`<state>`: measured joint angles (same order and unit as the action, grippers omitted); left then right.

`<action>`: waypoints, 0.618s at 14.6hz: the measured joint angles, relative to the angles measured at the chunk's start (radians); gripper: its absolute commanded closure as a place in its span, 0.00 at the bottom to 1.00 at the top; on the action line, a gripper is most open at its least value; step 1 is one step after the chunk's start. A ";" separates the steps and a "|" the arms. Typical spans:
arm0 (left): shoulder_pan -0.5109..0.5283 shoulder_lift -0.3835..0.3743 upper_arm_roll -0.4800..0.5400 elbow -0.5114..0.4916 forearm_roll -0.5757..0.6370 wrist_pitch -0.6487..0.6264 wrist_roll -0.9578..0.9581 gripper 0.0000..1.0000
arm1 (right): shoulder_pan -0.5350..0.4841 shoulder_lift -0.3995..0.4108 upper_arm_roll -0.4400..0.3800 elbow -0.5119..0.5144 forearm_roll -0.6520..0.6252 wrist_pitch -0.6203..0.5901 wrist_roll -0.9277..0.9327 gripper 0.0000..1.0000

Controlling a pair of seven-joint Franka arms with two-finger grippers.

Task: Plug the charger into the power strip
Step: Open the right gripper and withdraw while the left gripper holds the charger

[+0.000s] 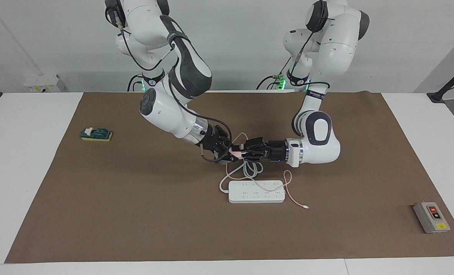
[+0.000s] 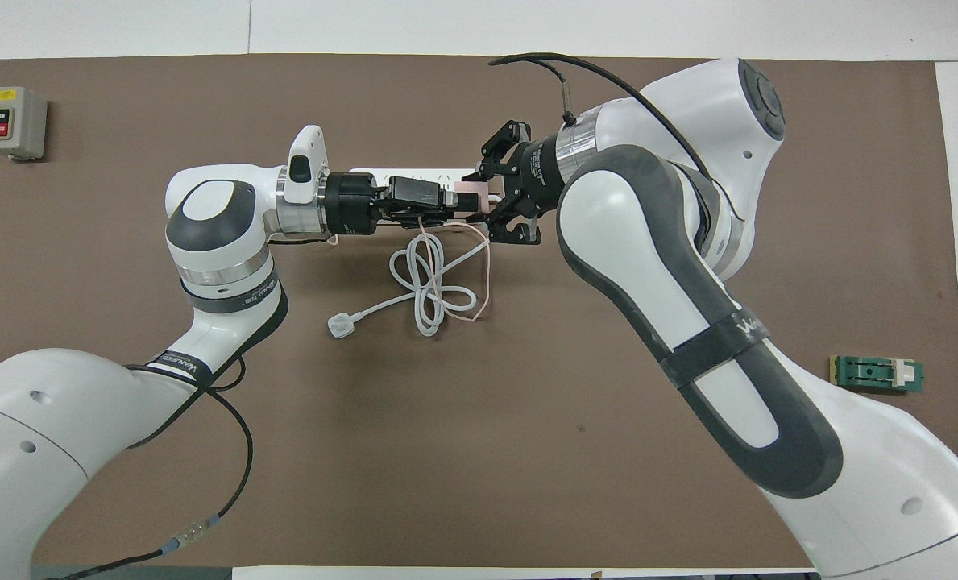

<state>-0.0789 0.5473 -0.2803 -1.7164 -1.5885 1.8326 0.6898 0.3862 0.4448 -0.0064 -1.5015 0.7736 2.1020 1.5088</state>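
A: Where's your charger [image 1: 236, 153]?
B: Up in the air between both grippers, over the coiled white cord [image 2: 426, 283], just on the robots' side of the power strip [image 1: 256, 191]. Pale pink cube, not plugged in.
A: Who's got it?
B: You've got both on it. The right gripper [image 1: 231, 152] is clenched on the charger from the right arm's end, and the left gripper [image 1: 244, 152] is clamped on it from the left arm's end, wrist level. The two meet nose to nose.
A: Cable?
B: The thin pink cable [image 1: 292, 193] hangs off the cube, loops across the strip and ends on the brown mat [image 1: 135, 214] just past it.
A: Strip?
B: Flat on the mat, mid-table, sockets up.
A: Other stuff?
B: White three-pin plug [image 2: 339, 325] on the mat nearer the robots, grey switch box [image 1: 432, 217] toward the left arm's end, green part on a yellow base [image 1: 96, 134] toward the right arm's end.
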 measured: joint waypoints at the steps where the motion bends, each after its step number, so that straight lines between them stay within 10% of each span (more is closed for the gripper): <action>1: 0.000 0.000 0.000 0.000 0.000 0.000 0.000 1.00 | 0.000 0.000 0.000 0.000 0.000 0.000 0.000 1.00; 3: 0.000 -0.001 0.000 0.000 0.000 0.000 0.000 1.00 | 0.000 0.000 0.000 0.001 0.000 0.000 0.000 0.93; 4: 0.000 -0.002 0.000 0.000 0.000 0.001 0.000 1.00 | 0.000 0.000 0.000 0.001 0.000 0.000 0.000 0.02; 9: 0.001 -0.018 0.001 0.000 -0.001 0.001 -0.008 1.00 | -0.003 0.002 -0.006 0.002 0.000 0.001 0.023 0.00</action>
<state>-0.0783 0.5289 -0.2794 -1.7161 -1.5897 1.8338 0.6815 0.3831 0.4469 -0.0120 -1.4995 0.7737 2.1030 1.5322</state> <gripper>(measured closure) 0.705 0.172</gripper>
